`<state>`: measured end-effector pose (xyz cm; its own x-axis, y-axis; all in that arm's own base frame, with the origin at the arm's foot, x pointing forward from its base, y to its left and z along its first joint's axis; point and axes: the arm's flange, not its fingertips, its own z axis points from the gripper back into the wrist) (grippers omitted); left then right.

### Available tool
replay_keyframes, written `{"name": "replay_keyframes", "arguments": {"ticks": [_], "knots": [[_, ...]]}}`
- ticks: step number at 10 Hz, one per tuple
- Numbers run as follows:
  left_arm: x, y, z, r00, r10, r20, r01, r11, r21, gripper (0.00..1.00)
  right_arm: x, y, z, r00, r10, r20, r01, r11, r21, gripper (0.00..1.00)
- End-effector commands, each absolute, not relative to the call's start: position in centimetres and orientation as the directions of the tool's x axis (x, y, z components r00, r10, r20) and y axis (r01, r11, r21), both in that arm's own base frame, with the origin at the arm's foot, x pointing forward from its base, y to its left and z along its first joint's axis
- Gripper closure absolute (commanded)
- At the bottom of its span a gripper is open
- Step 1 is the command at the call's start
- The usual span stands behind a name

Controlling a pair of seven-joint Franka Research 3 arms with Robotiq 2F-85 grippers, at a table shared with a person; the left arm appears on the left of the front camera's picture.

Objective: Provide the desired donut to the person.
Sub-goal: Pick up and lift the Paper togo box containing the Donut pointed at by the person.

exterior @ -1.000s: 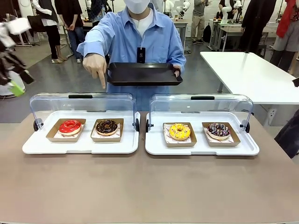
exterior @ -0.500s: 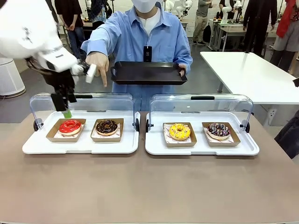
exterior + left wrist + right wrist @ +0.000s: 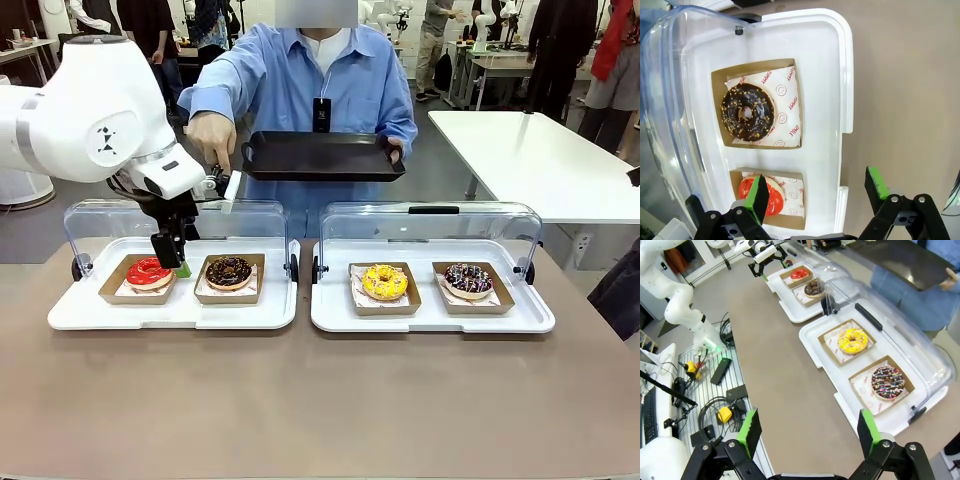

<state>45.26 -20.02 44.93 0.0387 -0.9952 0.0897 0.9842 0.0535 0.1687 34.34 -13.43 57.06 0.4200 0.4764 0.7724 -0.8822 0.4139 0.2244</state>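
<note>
the person (image 3: 310, 80) points a hand (image 3: 210, 138) down at the chocolate donut (image 3: 229, 270), so we think that is the one they want. it sits in a brown paper tray (image 3: 257, 262) in the left white case (image 3: 170, 315), next to the red donut (image 3: 150, 271). our left gripper (image 3: 172, 264) hangs over this case, jaws wide and holding nothing. our right gripper (image 3: 808, 432) is wide too. the donut looks light, soft and sticky on top, so we should pinch the paper tray's edge, not the donut.

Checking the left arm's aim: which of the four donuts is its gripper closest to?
The red-glazed donut, leftmost of four; the open left gripper hangs just above it.
</note>
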Motion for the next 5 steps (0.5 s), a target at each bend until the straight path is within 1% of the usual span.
{"name": "replay_keyframes", "arguments": {"ticks": [1,2,5], "knots": [[44.1,-18.1,46.3,0.042,-0.986,0.159,0.989,0.063,0.134,0.0,34.3,-13.3,57.1,0.416,0.475,0.775,-0.885,0.409,0.224,0.0],[45.3,-20.0,44.9,0.039,-0.995,0.09,0.984,0.054,0.169,0.0,34.3,-13.3,57.1,0.416,0.475,0.775,-0.885,0.409,0.224,0.0],[45.3,-20.0,44.9,0.039,-0.995,0.09,0.984,0.054,0.169,0.0,34.3,-13.3,57.1,0.416,0.475,0.775,-0.885,0.409,0.224,0.0]]}}
